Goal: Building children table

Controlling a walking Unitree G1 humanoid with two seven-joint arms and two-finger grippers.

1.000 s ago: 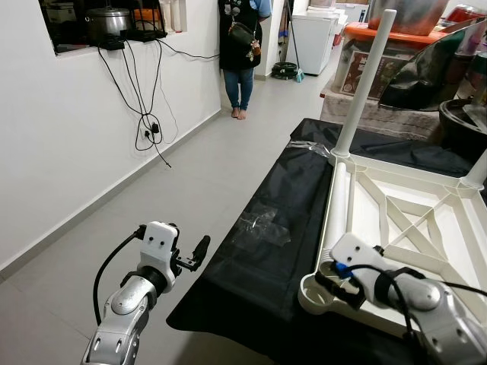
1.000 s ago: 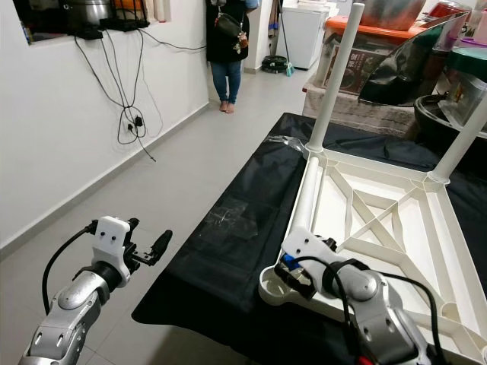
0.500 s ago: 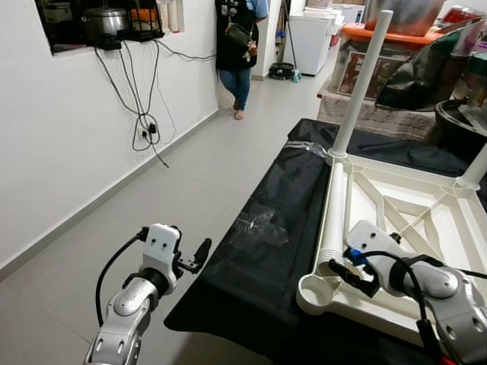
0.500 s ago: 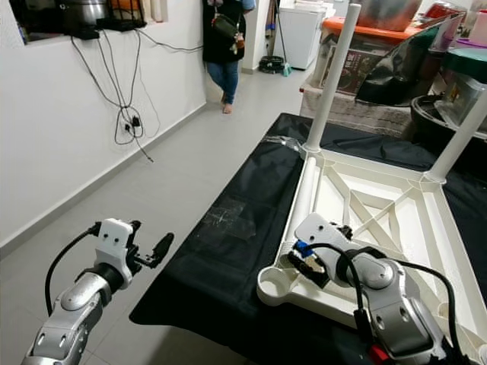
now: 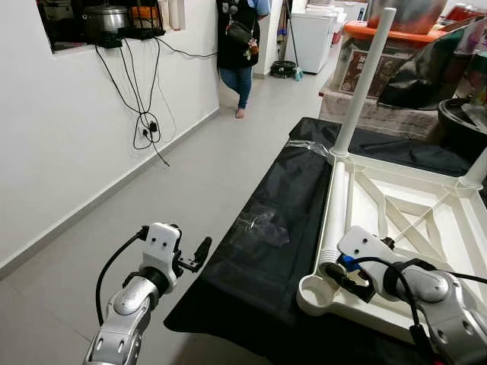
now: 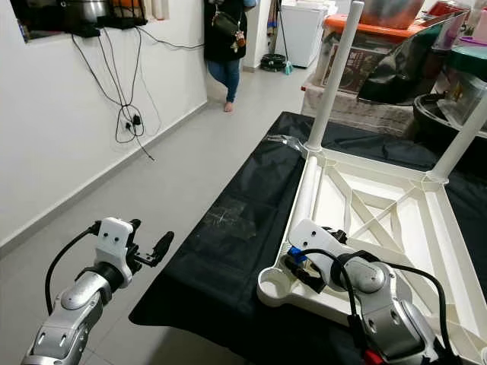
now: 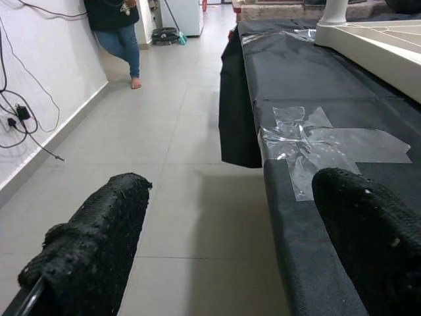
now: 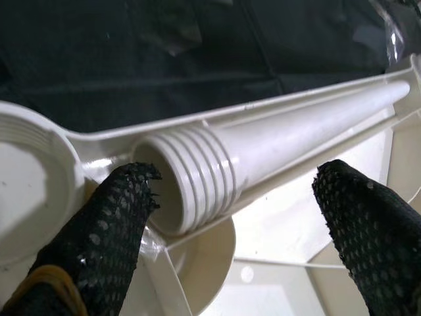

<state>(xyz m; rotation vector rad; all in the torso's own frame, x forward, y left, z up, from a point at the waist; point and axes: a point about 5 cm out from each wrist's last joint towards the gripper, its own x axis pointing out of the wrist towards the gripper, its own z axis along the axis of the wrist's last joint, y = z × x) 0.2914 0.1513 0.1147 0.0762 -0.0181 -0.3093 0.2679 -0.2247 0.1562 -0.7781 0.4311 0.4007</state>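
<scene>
You have 2 legs (image 5: 364, 84) standing upper right; a third leg (image 8: 276, 141) lies loose, right claw (image 8: 230, 217) spread astride its threaded end. Left claw (image 7: 223, 243) idles, spread.

1 upturned table (image 5: 411, 205), 2 fitted legs (image 5: 364, 84), 1 loose leg (image 8: 263, 155), 1 person (image 5: 240, 46).
</scene>
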